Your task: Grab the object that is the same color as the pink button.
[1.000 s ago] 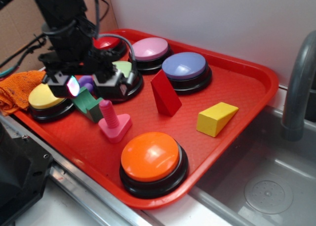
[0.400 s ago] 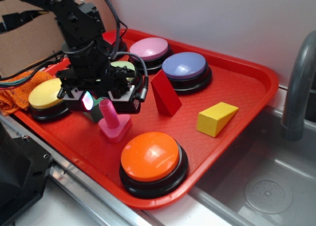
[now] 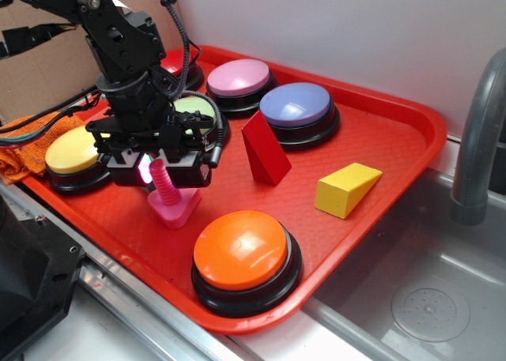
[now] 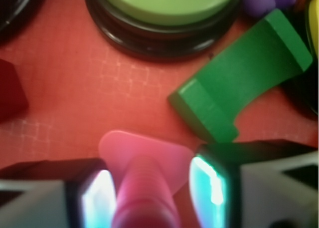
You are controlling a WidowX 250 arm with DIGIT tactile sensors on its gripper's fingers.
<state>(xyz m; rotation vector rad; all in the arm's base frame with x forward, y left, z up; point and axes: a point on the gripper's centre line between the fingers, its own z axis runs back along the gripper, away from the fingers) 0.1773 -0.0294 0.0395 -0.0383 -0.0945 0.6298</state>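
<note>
Standing on its flat rounded-triangle base, the hot-pink bolt [image 3: 168,193] keeps its ribbed post nearly upright, the long axis leaning slightly up and toward the arm, near the front left of the red tray [image 3: 395,163]. In the wrist view the post [image 4: 144,193] rises between the two glowing fingers [image 4: 97,198], which stand apart on either side of it; a narrow gap shows on the right side, and whether the left pad touches the ribs I cannot tell. The gripper [image 3: 152,170] hangs low over the bolt, with the top of the post showing in front of it in the exterior view.

Just beyond the bolt's base lies a green block [image 4: 244,88], and past it the lime-green button [image 4: 169,8]. On the same tray sit the pale pink button [image 3: 239,78] at the back, a blue-violet button [image 3: 295,106] beside it, a red button [image 3: 175,61] behind the arm, a yellow button [image 3: 71,152] at the left edge and a big orange button [image 3: 241,250] at the front. A red wedge [image 3: 262,149] stands upright near the middle, and a yellow wedge [image 3: 345,189] lies to its right. An orange cloth [image 3: 17,152] sits off the tray's left side.
</note>
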